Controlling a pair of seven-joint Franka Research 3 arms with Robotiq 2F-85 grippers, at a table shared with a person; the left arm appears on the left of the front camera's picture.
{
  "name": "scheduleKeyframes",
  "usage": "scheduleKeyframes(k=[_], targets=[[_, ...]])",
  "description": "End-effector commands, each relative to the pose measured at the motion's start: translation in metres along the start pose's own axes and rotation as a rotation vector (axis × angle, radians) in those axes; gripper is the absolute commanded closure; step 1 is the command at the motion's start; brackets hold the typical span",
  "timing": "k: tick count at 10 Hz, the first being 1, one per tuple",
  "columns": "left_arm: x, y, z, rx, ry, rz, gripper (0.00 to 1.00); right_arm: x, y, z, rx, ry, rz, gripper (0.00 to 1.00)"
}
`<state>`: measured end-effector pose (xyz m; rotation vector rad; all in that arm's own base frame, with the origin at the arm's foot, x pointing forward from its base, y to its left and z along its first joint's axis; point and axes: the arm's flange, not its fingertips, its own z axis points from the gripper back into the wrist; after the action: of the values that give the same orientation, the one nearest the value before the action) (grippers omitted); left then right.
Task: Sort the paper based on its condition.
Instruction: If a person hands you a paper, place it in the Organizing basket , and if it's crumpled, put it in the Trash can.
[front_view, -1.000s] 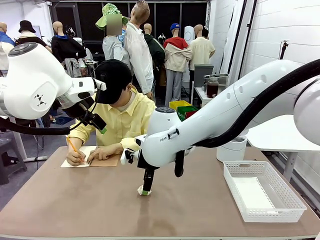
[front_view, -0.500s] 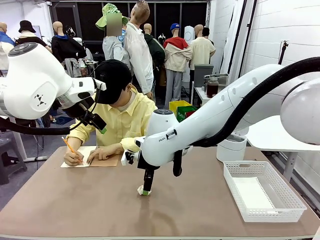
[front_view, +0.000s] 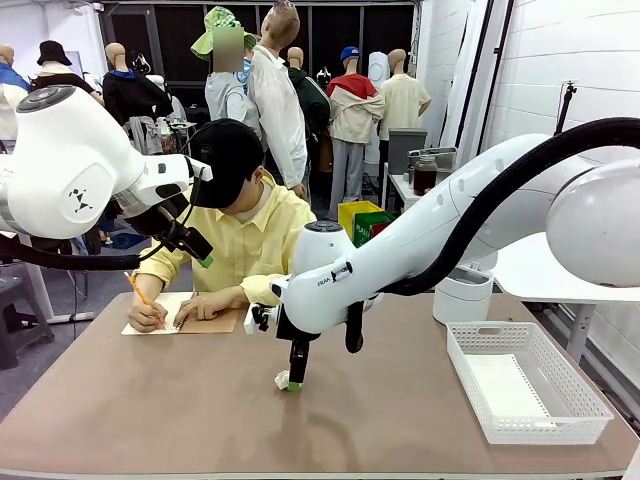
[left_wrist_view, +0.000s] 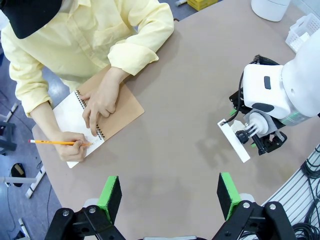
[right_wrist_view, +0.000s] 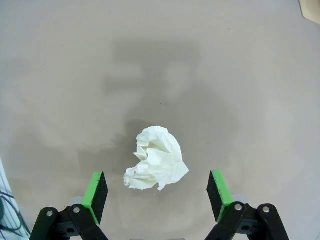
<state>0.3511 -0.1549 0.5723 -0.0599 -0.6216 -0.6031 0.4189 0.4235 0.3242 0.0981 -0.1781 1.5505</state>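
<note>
The right gripper hangs with its jaws spread as wide as they go and nothing between the pads, pointing straight down at the table. A crumpled paper, balled up and white, lies on the bare surface in the gap between the two green pads, touching neither. In the front view one finger of this gripper stands in front of the ball, so little more than a white edge shows beside the green tip. The left gripper is held high over the table, likewise wide open and empty; in the front view it shows against the person's yellow shirt. Across the table the person's hand holds a pencil on a white page of a spiral notebook, the other hand pressing the binding. At the robot's right stands a white basket; a flat white sheet seems to lie in it, though the mesh wall blurs its edges.
</note>
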Motion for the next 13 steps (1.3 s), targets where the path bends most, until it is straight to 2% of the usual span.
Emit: scheduleKeyframes(k=[1,5,7,9,11,13], targets=[[0.000,0.001,0.001,0.000,-0.001,0.001,0.00,0.007,-0.005,-0.006,-0.005,0.028,-0.013,0.00],[0.000,0.001,0.001,0.000,-0.001,0.001,0.00,0.010,-0.011,-0.013,0.026,0.017,-0.032,0.00],[0.000,0.001,0.001,0.000,-0.001,0.001,0.00,0.011,-0.014,-0.016,0.032,0.029,-0.056,0.38],[0.000,0.001,0.001,0.000,-0.001,0.001,0.00,0.010,-0.015,-0.016,0.043,0.028,-0.063,0.38],[0.000,0.001,0.001,0.000,-0.001,0.001,0.00,0.011,-0.016,-0.017,0.038,0.023,-0.063,0.75],[0.000,0.001,0.001,0.000,-0.001,0.001,0.00,0.009,-0.017,-0.016,0.038,0.014,-0.074,0.75]])
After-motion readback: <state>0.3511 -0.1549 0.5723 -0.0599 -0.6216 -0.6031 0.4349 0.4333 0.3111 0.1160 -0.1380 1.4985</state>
